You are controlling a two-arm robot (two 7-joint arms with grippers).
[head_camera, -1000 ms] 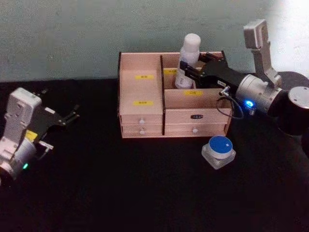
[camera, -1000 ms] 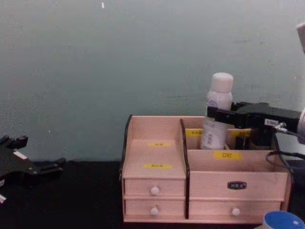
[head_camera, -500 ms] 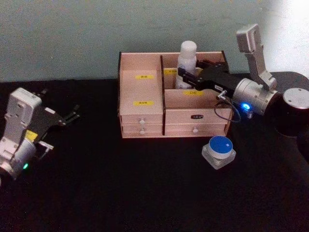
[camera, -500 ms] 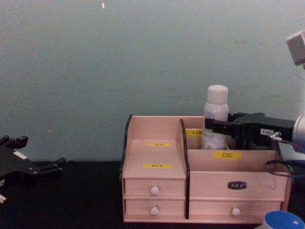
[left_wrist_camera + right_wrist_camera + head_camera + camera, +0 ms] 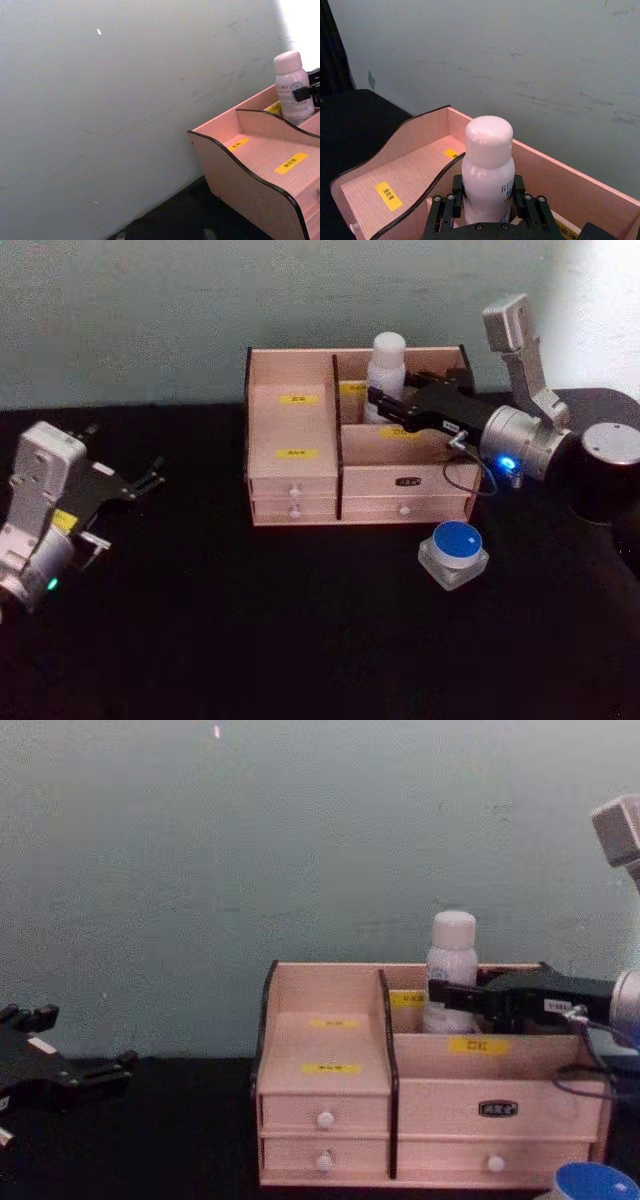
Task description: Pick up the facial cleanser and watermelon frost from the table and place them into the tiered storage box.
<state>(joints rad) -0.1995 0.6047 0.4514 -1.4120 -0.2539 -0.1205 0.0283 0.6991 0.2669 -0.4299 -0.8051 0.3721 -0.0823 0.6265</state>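
The facial cleanser (image 5: pixel 387 355), a white bottle with a white cap, stands upright in the back right compartment of the tiered storage box (image 5: pixel 295 425). My right gripper (image 5: pixel 385 400) reaches in from the right and is shut on the bottle's body. In the right wrist view the fingers (image 5: pixel 442 205) press both sides of the bottle (image 5: pixel 489 150). The chest view has the bottle (image 5: pixel 451 955) sunk behind the box's divider, held by the right gripper (image 5: pixel 450 995). The watermelon frost (image 5: pixel 453 552), a small clear jar with a blue lid, sits on the table in front of the box's right end. My left gripper (image 5: pixel 150 478) rests open at the far left.
The box (image 5: pixel 320 1020) stands against a grey-green wall on a black table (image 5: pixel 250 620). Its left stepped shelves (image 5: pixel 265 160) carry yellow labels and hold nothing. White-knobbed drawers (image 5: pixel 325 1120) face me. The jar's blue lid (image 5: pixel 595 1183) peeks in at the chest view's lower right.
My right gripper has lowered the facial cleanser, so the bottle now sits deeper in the back right compartment. The left arm and the jar have not moved.
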